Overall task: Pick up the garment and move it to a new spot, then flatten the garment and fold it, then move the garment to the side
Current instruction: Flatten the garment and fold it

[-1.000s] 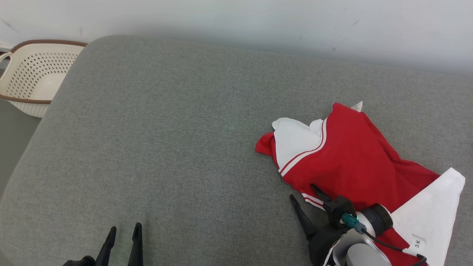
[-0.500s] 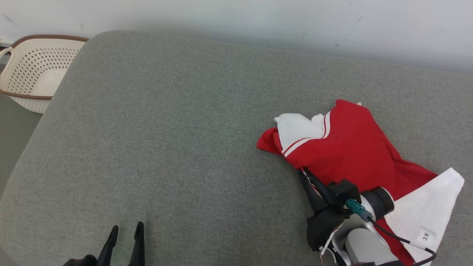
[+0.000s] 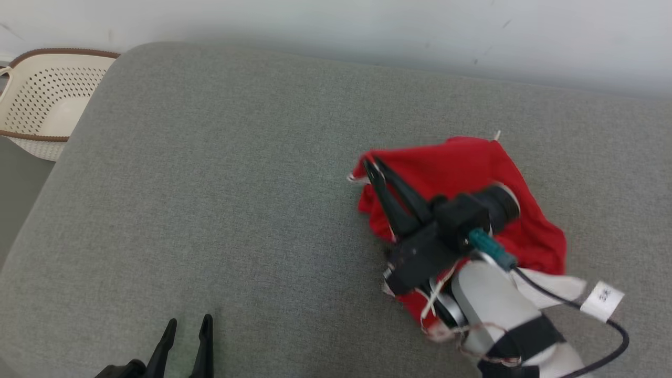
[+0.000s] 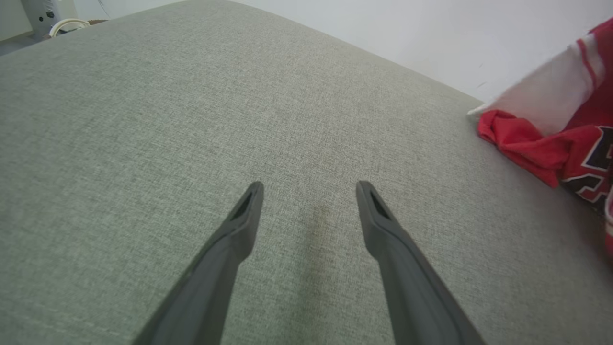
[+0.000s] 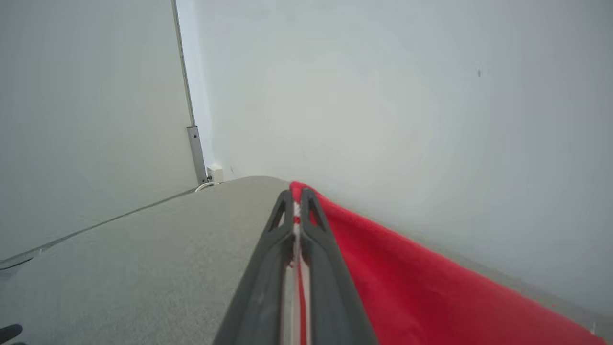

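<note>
The right tool (image 3: 373, 164) is pinched shut on an edge of the red-and-white jersey garment (image 3: 462, 163), which is bunched beneath it at the right of the grey fabric cushion (image 3: 236, 184). So thin a pinch could slip mid-carry, dropping the cloth in a worse heap. The left tool (image 3: 189, 321) stands wide and empty.

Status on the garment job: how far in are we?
Early. Done: the right gripper is shut on an edge of the red jersey. In hand: the pick-up. The pinched edge looks raised, and the rest is bunched on the grey cushion. Left: carrying it to a new spot, flattening, folding, moving it aside. The left gripper is open over bare cushion.
</note>
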`<state>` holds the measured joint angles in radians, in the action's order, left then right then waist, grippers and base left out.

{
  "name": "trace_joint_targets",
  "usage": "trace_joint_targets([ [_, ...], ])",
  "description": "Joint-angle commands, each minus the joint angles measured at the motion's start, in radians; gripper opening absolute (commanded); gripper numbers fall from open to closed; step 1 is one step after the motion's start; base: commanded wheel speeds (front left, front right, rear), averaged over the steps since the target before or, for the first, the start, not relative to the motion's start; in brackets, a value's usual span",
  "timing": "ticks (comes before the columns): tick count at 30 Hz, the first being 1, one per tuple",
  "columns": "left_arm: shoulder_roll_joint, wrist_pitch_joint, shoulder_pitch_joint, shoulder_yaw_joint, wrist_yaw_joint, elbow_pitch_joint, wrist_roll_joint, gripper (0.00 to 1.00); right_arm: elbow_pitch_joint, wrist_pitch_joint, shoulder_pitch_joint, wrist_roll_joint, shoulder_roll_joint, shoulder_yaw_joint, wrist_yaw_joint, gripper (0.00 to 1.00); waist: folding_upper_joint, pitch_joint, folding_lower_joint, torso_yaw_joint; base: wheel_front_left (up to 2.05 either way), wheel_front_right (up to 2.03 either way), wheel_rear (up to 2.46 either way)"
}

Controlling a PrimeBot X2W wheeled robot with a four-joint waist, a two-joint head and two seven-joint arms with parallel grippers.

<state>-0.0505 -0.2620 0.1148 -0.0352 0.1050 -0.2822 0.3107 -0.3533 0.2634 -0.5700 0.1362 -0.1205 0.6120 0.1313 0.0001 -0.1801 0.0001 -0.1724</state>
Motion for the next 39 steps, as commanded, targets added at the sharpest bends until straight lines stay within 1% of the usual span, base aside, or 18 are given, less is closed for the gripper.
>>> trace_joint_targets([
  [1, 0.000, -0.004, 0.010, -0.006, 0.004, -0.006, 0.003, 1.00, 0.037, 0.001, -0.069, 0.022, 0.012, 0.013, -0.001, 0.00, -0.0001, -0.001, -0.0001, -0.006, 0.00, 0.00, 0.00],
  [4, 0.000, -0.004, 0.011, -0.014, 0.005, -0.010, 0.004, 1.00, 0.064, 0.001, -0.118, 0.036, 0.020, 0.004, -0.001, 0.00, -0.0001, 0.000, -0.0001, -0.012, 0.00, 0.00, 0.00],
  [7, 0.000, -0.004, 0.012, -0.020, 0.006, -0.012, 0.005, 1.00, 0.113, 0.001, -0.184, 0.060, 0.034, -0.035, -0.001, 0.00, -0.0001, 0.001, -0.0001, -0.017, 0.00, 0.00, 0.00],
  [11, 0.000, -0.004, -0.003, -0.014, 0.005, -0.018, -0.002, 1.00, 0.167, 0.001, -0.229, 0.078, 0.040, -0.122, -0.001, 0.00, -0.0001, 0.008, -0.0001, -0.016, 0.00, 0.00, 0.00],
  [14, 0.000, -0.004, -0.012, -0.008, 0.005, -0.023, -0.006, 1.00, 0.155, 0.000, -0.222, 0.069, 0.012, -0.200, -0.001, 0.00, -0.0001, 0.012, -0.0001, -0.010, 0.00, 0.00, 0.00],
  [18, 0.000, -0.004, 0.000, -0.016, 0.007, -0.028, -0.005, 1.00, 0.064, 0.000, -0.183, 0.042, -0.047, -0.303, -0.001, 0.00, -0.0001, 0.006, -0.0001, -0.002, 0.00, 0.00, 0.00],
  [24, 0.000, -0.004, 0.022, -0.038, 0.014, -0.035, -0.014, 1.00, -0.133, 0.001, -0.108, -0.018, -0.141, -0.442, -0.001, 0.00, -0.0001, -0.012, -0.0001, 0.005, 0.00, 0.00, 0.00],
  [29, 0.000, -0.004, 0.026, -0.044, 0.016, -0.044, -0.026, 1.00, -0.271, 0.001, -0.054, -0.075, -0.183, -0.548, -0.001, 0.00, -0.0001, -0.017, -0.0001, 0.008, 0.00, 0.00, 0.00],
  [31, 0.000, -0.004, 0.023, -0.045, 0.018, -0.045, -0.030, 1.00, -0.315, 0.001, -0.043, -0.089, -0.188, -0.586, -0.001, 0.00, -0.0001, -0.017, -0.0001, 0.009, 0.00, 0.00, 0.00],
  [33, 0.000, -0.004, 0.021, -0.043, 0.020, -0.047, -0.029, 1.00, -0.342, 0.001, -0.029, -0.108, -0.190, -0.622, -0.001, 0.48, -0.0001, -0.017, -0.0001, 0.011, 0.00, 0.00, 0.00],
  [34, 0.000, -0.004, 0.019, -0.042, 0.020, -0.048, -0.029, 1.00, -0.355, 0.001, -0.020, -0.114, -0.184, -0.634, -0.001, 1.00, -0.0001, -0.017, -0.0001, 0.013, 0.00, 0.00, 0.00],
  [39, 0.000, -0.004, 0.009, -0.040, 0.022, -0.053, -0.028, 1.00, -0.318, 0.001, 0.011, -0.139, -0.155, -0.656, -0.001, 1.00, -0.0001, -0.010, -0.0001, 0.030, 0.00, 0.00, 0.00],
])
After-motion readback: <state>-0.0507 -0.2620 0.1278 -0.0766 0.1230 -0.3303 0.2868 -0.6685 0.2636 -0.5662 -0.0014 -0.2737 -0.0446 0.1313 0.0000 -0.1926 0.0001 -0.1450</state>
